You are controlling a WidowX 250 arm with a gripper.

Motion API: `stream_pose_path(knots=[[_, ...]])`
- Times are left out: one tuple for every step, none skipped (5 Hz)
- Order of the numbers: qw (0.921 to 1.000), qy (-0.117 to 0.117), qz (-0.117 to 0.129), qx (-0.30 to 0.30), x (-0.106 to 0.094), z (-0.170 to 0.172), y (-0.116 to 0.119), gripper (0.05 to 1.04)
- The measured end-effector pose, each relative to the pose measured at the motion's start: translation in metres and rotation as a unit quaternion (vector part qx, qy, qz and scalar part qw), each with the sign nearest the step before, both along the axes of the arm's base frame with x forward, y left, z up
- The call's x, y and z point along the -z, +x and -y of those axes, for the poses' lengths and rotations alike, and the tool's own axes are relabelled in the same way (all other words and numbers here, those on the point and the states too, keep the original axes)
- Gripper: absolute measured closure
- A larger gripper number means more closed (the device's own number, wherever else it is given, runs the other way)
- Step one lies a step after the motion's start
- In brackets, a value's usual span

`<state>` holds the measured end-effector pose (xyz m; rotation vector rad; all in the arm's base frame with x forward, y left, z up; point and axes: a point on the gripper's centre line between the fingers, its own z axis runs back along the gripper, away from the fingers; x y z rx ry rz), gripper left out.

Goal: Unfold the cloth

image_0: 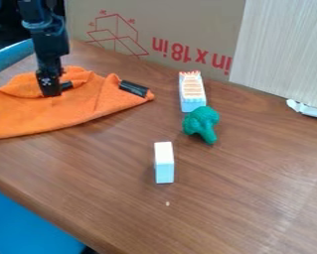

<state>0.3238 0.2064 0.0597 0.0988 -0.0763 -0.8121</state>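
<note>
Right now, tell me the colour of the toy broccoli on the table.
The toy broccoli is green, seen in the camera view.

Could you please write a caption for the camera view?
Black robot gripper at a rumpled orange cloth on a brown wooden table, with green toy broccoli.

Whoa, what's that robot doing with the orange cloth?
The black robot arm has its gripper down at the orange cloth, which it's meant to unfold. I can't tell if it has hold of it. The cloth is still bunched up near the gripper. The green toy broccoli sits off to the side.
</note>
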Motion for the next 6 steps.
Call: stream_pose_path(knots=[[1.0,-0.001,-0.007,-0.003,0.006,0.0,0.0,0.086],[0.9998,0.001,-0.018,0.001,0.017,0.002,0.001,0.129],[0.9998,0.004,-0.017,0.002,0.017,0.001,0.002,0.395],[0.9998,-0.002,-0.019,0.008,0.017,0.003,0.002,0.689],[0.9995,-0.015,-0.023,0.015,0.017,0.006,0.0,0.896],[0.9992,-0.02,-0.027,0.021,0.016,0.007,-0.001,0.953]])
